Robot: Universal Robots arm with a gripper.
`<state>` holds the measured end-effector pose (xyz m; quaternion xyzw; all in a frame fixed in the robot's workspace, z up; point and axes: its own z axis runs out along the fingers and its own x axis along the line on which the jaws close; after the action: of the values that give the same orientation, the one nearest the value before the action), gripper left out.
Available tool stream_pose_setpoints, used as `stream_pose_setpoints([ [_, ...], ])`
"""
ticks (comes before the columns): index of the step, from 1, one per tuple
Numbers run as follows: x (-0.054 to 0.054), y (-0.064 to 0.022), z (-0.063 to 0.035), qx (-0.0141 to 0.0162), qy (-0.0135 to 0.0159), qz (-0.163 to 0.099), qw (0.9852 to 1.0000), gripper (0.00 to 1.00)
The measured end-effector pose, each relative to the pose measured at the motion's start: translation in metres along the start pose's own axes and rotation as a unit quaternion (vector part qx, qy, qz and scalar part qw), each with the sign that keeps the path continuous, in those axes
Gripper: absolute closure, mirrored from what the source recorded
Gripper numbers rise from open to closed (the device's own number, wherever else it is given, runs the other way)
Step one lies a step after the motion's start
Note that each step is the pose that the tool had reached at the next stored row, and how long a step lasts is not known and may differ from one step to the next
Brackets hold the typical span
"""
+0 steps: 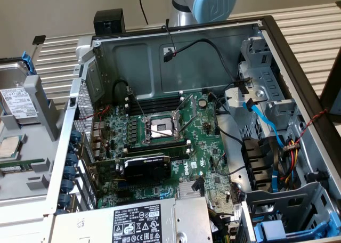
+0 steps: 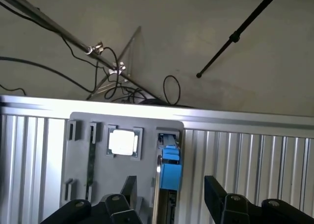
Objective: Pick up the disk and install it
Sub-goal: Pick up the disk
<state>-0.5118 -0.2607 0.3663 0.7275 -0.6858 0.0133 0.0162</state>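
Observation:
The disk (image 1: pixel 18 100), silver with a white label and a blue carrier, rests in a grey parts holder (image 1: pixel 37 120) at the exterior view's left, outside the computer case. In the wrist view the disk (image 2: pixel 170 171) appears edge-on, its blue carrier standing in a slot of the grey holder (image 2: pixel 83 155). My gripper (image 2: pixel 171 197) hovers over it, open, with one black finger (image 2: pixel 129 188) on each side of the blue edge and not touching it. Nothing is held.
An open computer case (image 1: pixel 277 51) lies across the table with motherboard (image 1: pixel 160 131), cables and blue-tabbed drive bays (image 1: pixel 282 221). A square silver CPU chip (image 2: pixel 122 142) sits in the holder beside the disk. A power-supply box (image 1: pixel 144 221) lies at the case's near side. The arm's blue joint (image 1: pixel 213 0) is behind the case.

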Motion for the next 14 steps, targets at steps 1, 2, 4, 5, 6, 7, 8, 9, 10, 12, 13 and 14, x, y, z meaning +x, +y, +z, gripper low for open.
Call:
stream_pose_setpoints([
  [1, 0.002, -0.0003, 0.0019, -0.0001, 0.0000, 0.000, 1.0000, 0.34],
  [2, 0.003, -0.0012, 0.0034, -0.0001, 0.0000, 0.000, 1.0000, 0.34],
  [4, 0.004, -0.0035, 0.0068, 0.0000, 0.0000, 0.000, 1.0000, 0.34],
  [5, 0.004, -0.0048, 0.0085, -0.0001, 0.0000, 0.000, 1.0000, 0.34],
  [6, 0.004, -0.0061, 0.0104, -0.0001, 0.0000, 0.000, 1.0000, 0.34],
  [7, 0.004, -0.0073, 0.0120, -0.0003, 0.0000, 0.000, 1.0000, 0.34],
  [8, 0.004, -0.0081, 0.0136, -0.0003, 0.0000, 0.000, 1.0000, 0.34],
  [9, 0.004, -0.0087, 0.0149, -0.0006, 0.0000, 0.000, 1.0000, 0.34],
  [10, 0.004, -0.0093, 0.0165, -0.0008, 0.0000, 0.000, 1.0000, 0.34],
  [12, 0.004, -0.0101, 0.0200, -0.0011, -0.0001, 0.000, 1.0000, 0.34],
  [13, 0.004, -0.0103, 0.0218, -0.0012, -0.0001, 0.000, 1.0000, 0.34],
  [14, 0.004, -0.0105, 0.0236, -0.0013, -0.0003, 0.000, 1.0000, 0.34],
])
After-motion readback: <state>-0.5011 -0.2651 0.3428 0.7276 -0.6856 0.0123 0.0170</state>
